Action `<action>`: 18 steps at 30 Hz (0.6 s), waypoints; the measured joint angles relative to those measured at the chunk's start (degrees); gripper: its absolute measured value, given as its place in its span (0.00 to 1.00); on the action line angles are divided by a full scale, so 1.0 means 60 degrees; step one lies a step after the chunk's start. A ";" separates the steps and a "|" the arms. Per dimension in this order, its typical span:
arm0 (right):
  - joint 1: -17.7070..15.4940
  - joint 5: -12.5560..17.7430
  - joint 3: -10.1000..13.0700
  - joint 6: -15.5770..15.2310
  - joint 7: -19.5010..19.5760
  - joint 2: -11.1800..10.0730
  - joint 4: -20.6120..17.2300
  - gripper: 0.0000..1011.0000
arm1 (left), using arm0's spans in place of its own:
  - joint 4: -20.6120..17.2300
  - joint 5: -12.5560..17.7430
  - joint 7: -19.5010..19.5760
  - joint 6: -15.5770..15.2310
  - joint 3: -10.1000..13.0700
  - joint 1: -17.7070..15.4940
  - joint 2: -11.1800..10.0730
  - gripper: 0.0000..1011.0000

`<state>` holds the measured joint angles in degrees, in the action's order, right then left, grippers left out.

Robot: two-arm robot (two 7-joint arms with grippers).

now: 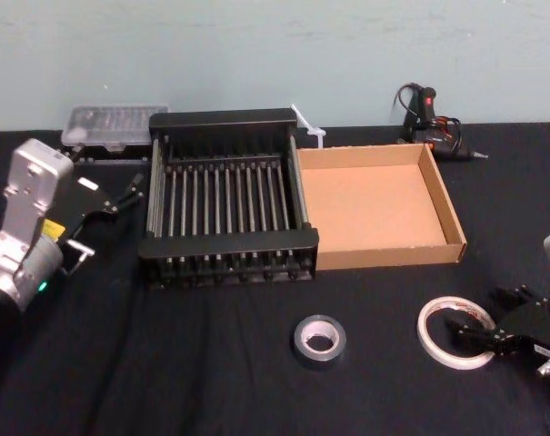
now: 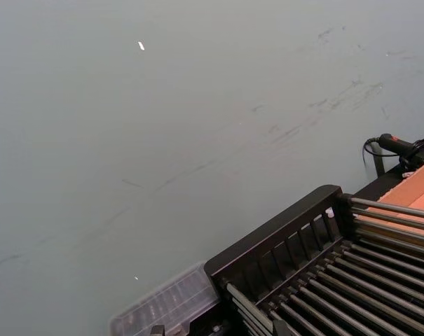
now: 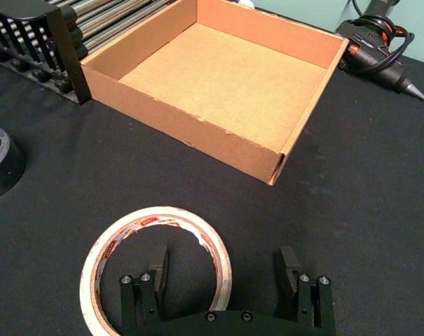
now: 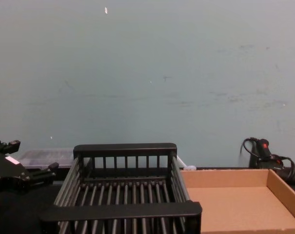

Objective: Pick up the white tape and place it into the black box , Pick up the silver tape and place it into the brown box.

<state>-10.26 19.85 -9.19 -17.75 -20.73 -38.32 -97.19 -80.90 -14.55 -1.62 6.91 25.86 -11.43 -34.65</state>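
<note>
White tape (image 3: 159,215): translucent whitish ring, red core print illegible.
Right gripper (image 3: 223,269): fingers spread astride its wall.
Left gripper (image 1: 111,216): fingers spread, beside black slatted crate (image 1: 229,243).

The left arm (image 1: 34,182) is a silver-grey metal block above a rounded grey joint, which carries a yellow sticker (image 1: 52,227) and a small green light (image 1: 43,287). The left gripper (image 1: 114,216) is black with a white label (image 1: 86,184). The right gripper (image 3: 223,260) is black too, and its two flat fingers (image 3: 158,260) are fastened by small silver screws (image 3: 301,278).
</note>
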 joint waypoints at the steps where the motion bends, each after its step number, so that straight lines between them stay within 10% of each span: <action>1: 0.0001 0.0000 -0.0001 0.0000 0.0001 -0.0001 -0.0001 0.99 | 0.0000 0.0000 0.0000 0.0000 0.0000 0.0000 0.0000 0.99; 18: 0.0001 0.0006 -0.0005 0.0002 0.0011 -0.0006 -0.0008 0.61 | 0.0000 0.0000 0.0000 0.0000 0.0000 0.0000 0.0000 0.99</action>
<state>-10.25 19.89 -9.22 -17.73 -20.66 -38.35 -97.24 -80.90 -14.55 -1.62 6.91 25.86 -11.43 -34.65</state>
